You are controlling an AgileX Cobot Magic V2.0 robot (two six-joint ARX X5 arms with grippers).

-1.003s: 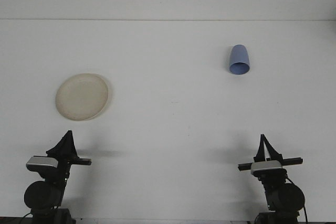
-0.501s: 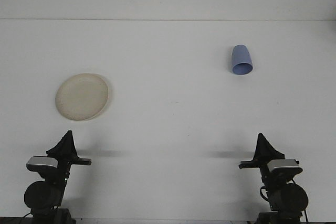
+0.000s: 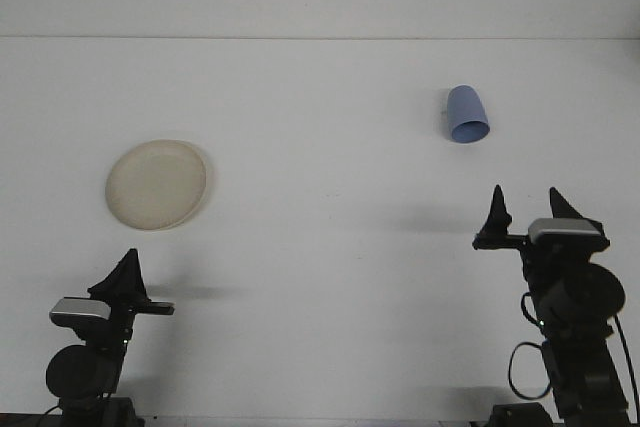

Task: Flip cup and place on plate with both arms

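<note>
Since the earlier frames the right arm has risen and swung toward the far right of the table, and the blue cup appears slightly further right than it did a second ago; the left arm and the plate are where they were.

On the left, the left gripper (image 3: 128, 269) sits low at the near edge of the white table (image 3: 320, 247), its dark fingers meeting in a single point, so the jaws read as together with nothing between them. Beyond it, well apart, the cream plate (image 3: 157, 184) lies flat on the left half of the table with nothing on it.

Across a wide stretch of bare surface, on the far right side, the cup (image 3: 467, 114) lies on its side. Its long axis runs from far to near, leaning a little to the right; the closed base points away toward the back wall and the open mouth faces the near edge, showing as a darker oval.

Nearer and slightly right of the cup, the right gripper (image 3: 527, 209) stands with its two pointed fingers clearly apart, tips aimed away from the robot. It is well short of the cup and holds nothing.
</note>
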